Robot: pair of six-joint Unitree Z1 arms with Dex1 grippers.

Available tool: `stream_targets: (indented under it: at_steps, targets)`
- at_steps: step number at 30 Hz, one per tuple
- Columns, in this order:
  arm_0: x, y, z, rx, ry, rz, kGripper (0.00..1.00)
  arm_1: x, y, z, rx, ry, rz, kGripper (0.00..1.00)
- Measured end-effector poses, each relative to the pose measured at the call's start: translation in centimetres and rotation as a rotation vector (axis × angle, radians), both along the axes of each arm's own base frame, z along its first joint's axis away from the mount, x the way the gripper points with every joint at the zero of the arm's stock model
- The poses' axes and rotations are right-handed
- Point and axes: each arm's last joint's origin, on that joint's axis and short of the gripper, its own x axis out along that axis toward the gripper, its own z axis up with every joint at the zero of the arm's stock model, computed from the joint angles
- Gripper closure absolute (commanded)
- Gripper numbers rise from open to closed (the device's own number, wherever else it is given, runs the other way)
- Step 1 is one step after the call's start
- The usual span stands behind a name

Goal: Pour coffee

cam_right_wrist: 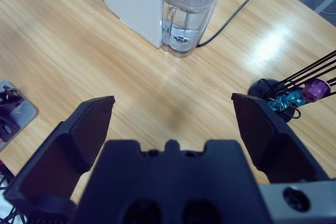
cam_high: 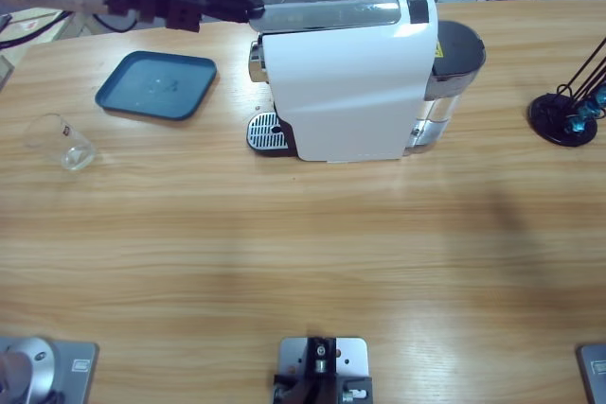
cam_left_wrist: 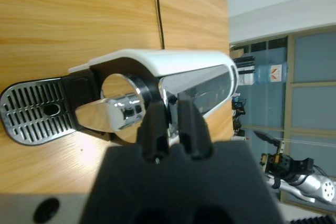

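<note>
The white coffee machine (cam_high: 346,92) stands at the back middle of the table, its drip grate (cam_high: 265,131) facing left. The left gripper (cam_high: 248,7) reaches in from the upper left and is shut on the front end of the machine's silver top lever (cam_left_wrist: 172,129); the chrome spout (cam_left_wrist: 118,111) and grate (cam_left_wrist: 37,111) lie just beyond its jaws. A small clear tumbler (cam_high: 62,144) with a dark logo stands far left, apart from the machine; I cannot make out coffee in it. The right gripper (cam_right_wrist: 173,119) hangs wide open high over bare table.
A blue tray (cam_high: 156,85) lies between the tumbler and the machine. A black capsule stand (cam_high: 566,113) with coloured capsules (cam_right_wrist: 314,88) is at the right edge. The water tank (cam_right_wrist: 189,19) and a black cable are at the machine's right end.
</note>
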Motion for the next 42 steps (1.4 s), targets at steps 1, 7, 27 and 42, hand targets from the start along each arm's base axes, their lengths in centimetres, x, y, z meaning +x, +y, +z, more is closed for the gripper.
stream_targets:
  at_steps: [1,7,27,42]
  targets:
    - [0.0,0.0,0.3,-0.008,-0.001,0.004,1.0,0.0,0.0,0.0,0.0,0.0,-0.001,0.0]
    - [-3.7,-2.0,8.3,-0.14,-0.204,-0.072,0.011,0.3,-0.2,0.1,-0.007,-0.027,-0.075,0.019]
    - [-16.5,9.1,-2.4,0.761,-0.701,-0.217,0.009,10.9,-2.5,-6.5,0.066,0.059,-0.81,0.292]
    - [-17.1,9.4,-2.5,0.692,-0.668,-0.229,0.009,15.0,-2.9,-8.9,0.041,0.074,-0.873,0.704]
